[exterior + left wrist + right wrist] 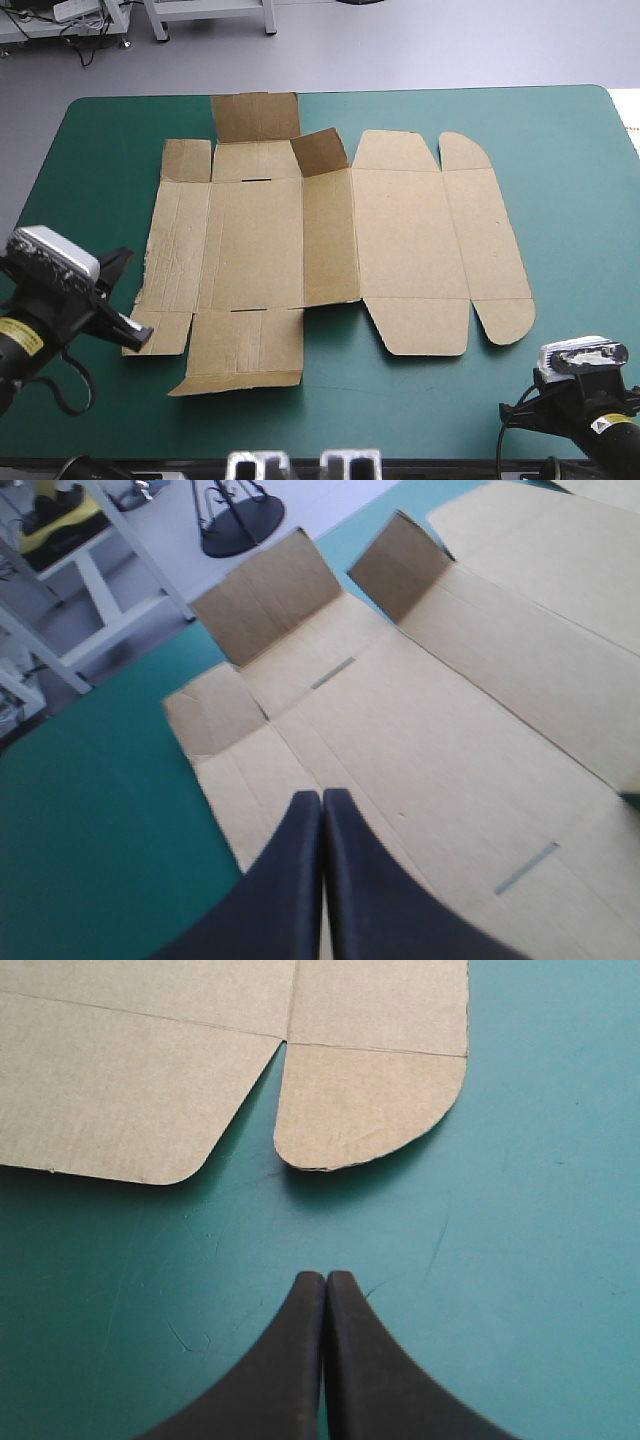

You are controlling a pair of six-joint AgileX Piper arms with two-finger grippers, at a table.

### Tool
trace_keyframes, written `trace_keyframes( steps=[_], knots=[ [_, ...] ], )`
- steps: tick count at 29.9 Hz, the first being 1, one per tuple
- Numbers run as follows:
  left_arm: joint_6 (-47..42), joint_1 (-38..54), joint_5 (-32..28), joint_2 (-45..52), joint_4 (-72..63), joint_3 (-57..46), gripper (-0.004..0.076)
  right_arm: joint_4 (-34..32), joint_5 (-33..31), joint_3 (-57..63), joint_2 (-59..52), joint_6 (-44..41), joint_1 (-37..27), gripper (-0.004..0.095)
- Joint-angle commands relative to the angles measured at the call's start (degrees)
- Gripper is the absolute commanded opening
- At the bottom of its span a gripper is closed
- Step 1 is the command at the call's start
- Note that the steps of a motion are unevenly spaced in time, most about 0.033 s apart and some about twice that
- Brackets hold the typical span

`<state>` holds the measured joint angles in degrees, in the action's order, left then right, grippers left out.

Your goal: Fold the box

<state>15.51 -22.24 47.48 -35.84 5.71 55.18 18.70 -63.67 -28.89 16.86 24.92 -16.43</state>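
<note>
Box (280,240) lay flat on desk (570,130), two far flaps (255,115) raised.
Left tool (322,798), narrow and empty, hung over its left edge; right tool (325,1278), likewise, over bare cover (530,1260).

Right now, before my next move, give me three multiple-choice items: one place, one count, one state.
1. The right gripper is over: A the bare teal-green cover, B the box's middle, C the table's far edge.
2. How many flaps of the box stand clearly raised? A none, B two, C six.
3. The jaws of the left gripper and the right are: A both open, B both shut, C one open.
Key: 1A, the rounded flap lies ahead of it; 2B, both at the far side; 3B, each pair meets in a pointed arch.
</note>
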Motion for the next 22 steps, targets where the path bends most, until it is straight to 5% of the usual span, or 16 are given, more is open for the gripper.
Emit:
trace_keyframes(
  steps=[1,6,13,18,22],
  knots=[
    [-7.64,-0.39,-5.41,-5.71,10.3,5.73,-0.001,1.42,3.01,-1.21,0.52,0.56,0.02,-0.0019],
    [-23.83,-0.39,-0.05,-13.65,29.37,7.73,-0.001,1.42,2.9,-1.21,0.52,0.56,0.02,-0.0019],
    [-28.51,1.61,1.35,-21.86,34.22,7.85,-0.0009,0.97,2.69,-1.21,0.52,0.56,0.02,-0.0019],
    [-27.85,14.59,0.49,-26.89,29.84,7.85,0.0016,-0.21,2.69,-1.21,0.52,0.56,0.02,-0.0019],
    [-18.41,29.05,-3.34,-30.05,11.53,7.85,0.0015,-0.63,3.04,-1.21,0.52,0.56,0.02,-0.0019]
  ],
)
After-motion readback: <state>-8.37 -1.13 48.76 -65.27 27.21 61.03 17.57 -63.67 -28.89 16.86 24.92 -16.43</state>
